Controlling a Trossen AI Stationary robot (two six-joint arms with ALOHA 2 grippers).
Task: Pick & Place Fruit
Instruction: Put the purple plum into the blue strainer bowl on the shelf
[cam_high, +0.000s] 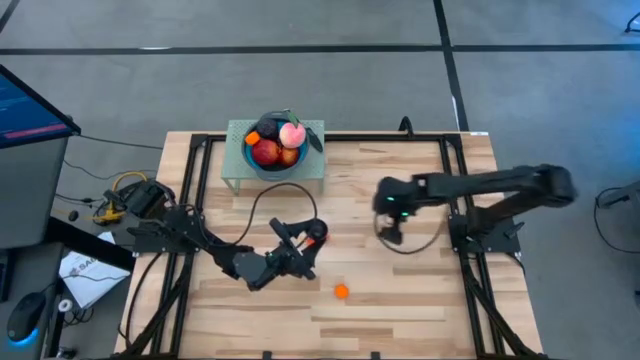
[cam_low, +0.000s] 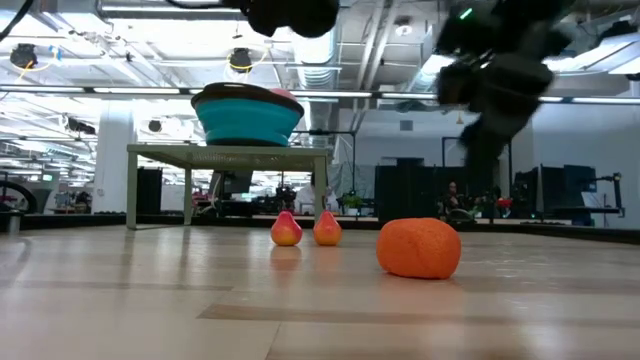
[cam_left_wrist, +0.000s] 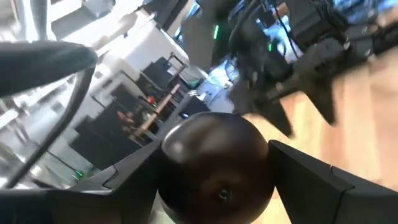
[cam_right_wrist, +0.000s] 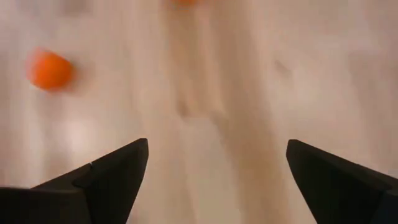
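Observation:
A dark purple plum sits between the fingers of my left gripper, which hangs above the middle of the table. Two small red-yellow fruits lie on the wood beneath it. A tiny orange rests on the table to the near right of the left gripper. The blue bowl stands on a green stand at the far edge and holds a red apple, a pink peach and other fruit. My right gripper hovers open over bare wood, right of centre. My left gripper pinches the plum between its two fingers, one on each side of its round body. The fingers lie close to level and point toward the table's right and far side. The plum is lifted clear of the table.
Black cables loop over the wood between the green stand and the left gripper, and another loops by the right gripper. Black frame rails run along both sides of the table. Bare wood lies along the near edge.

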